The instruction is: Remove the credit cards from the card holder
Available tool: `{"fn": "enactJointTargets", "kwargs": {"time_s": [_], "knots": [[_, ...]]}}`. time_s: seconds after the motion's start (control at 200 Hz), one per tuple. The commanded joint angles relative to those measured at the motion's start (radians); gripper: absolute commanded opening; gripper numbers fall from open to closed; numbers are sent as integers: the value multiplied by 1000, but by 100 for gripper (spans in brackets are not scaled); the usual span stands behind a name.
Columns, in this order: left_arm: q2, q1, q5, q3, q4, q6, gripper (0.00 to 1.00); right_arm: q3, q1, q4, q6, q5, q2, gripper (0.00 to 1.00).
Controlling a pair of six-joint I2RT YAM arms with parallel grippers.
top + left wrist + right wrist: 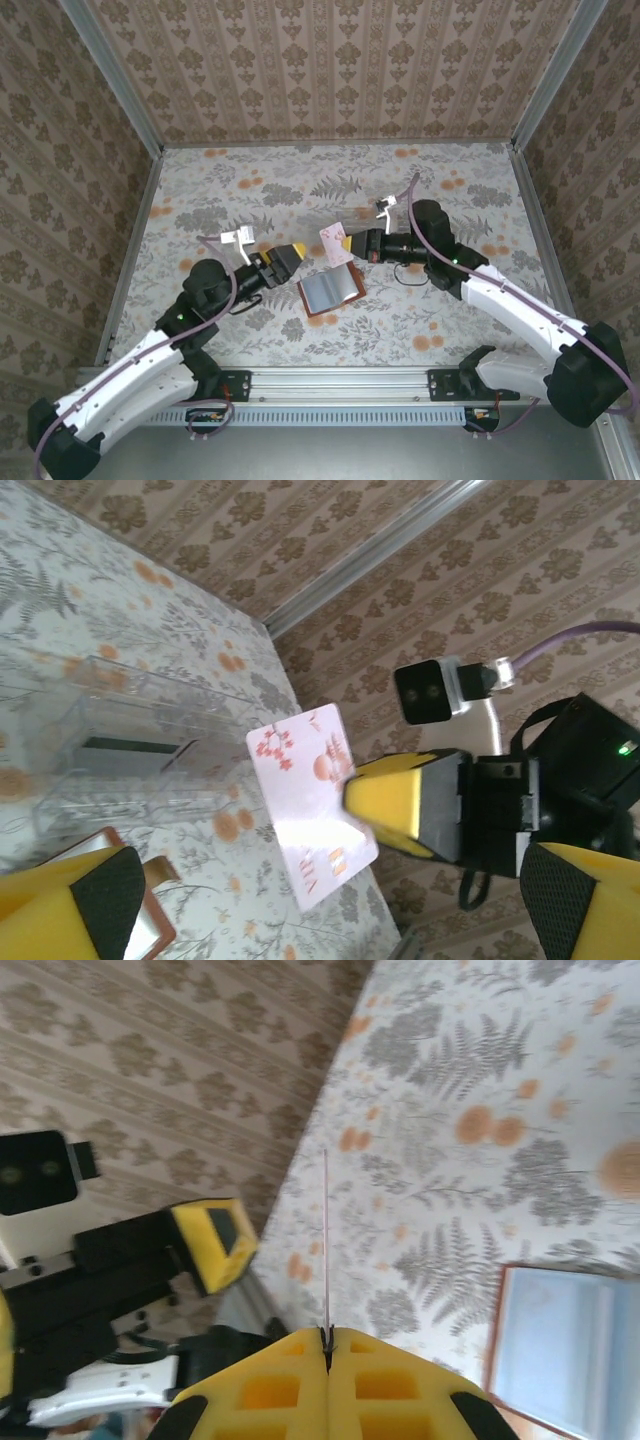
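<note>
Top looks down; wrist views face each other

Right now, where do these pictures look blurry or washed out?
Left wrist view: glare bleaches the lower half of the pale pink floral plastic card. Right wrist view: soft throughout, the brown leather-like folding wallet hazy. Top view: sharp, evenly lit.

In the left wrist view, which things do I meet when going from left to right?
clear tray → pink credit card → right gripper, shut on that card
</note>
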Motion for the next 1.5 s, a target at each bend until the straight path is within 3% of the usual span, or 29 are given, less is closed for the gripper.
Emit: {"fn": "enactJointTargets", "kwargs": {"time_s": [0.0,0.16,0.34,0.44,0.635,0.775,1.11,1.495], "knots": [[-56,24,-9,8,-145,59,100,102,-3,-305,-273,145,3,0],[-106,51,14,-3,-201,86,100,190,37,-466,-525,339,51,0],[-140,70,54,-19,-213,112,100,151,143,-474,-983,557,65,0],[-155,72,71,-24,-221,121,100,156,144,-489,-1114,655,77,0],[-192,74,99,-64,-197,118,100,95,143,-476,-1472,773,83,0],[-226,75,101,-87,-200,111,100,10,117,-408,-1708,774,59,0],[-265,82,78,-106,-216,111,100,23,-42,-391,-1827,629,104,0],[-252,88,80,-97,-221,117,100,26,-111,-276,-1810,560,183,0]]}}
